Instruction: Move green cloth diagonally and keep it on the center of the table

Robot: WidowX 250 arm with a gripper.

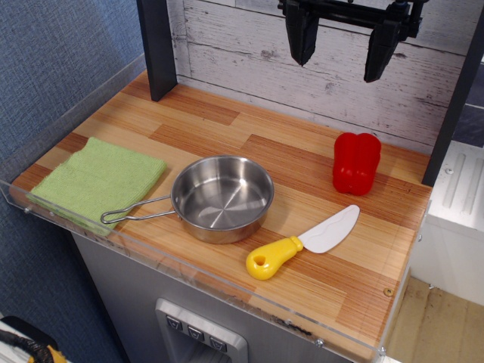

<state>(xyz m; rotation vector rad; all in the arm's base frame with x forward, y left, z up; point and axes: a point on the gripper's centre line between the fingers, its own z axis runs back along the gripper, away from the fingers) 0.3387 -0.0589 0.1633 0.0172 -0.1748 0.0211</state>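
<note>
1. Farthest from the gripper [342,41], down at the near left corner of the table [227,128], lies the green cloth [98,181]. It sits flat, folded into a rough square, one edge right against the clear rim. It looks like terry: soft, light and limp, so I would expect it to sag and trail when lifted rather than hold its shape.

2. For a hold, I would judge a pinch straight down on the folded layers best, a little in from the edge that faces the pan, so all the layers come up together. A corner alone might let it unfold.

3. Next along, between the cloth and the spot below the gripper, stands a steel pan [221,198], its wire handle [136,213] reaching back to just touch or overlap the cloth's near corner; I cannot tell which. A dragged cloth could snag that handle, so lifting clear seems wiser.

4. Nearly beneath the gripper but closer to me lies a toy knife [306,243] with a yellow grip and white blade.

5. The gripper hangs high over the back of the table, empty, its two dark fingers [302,32] spread well apart.

6. Just below it and slightly right stands a red pepper [356,162], well apart from the cloth.
</note>
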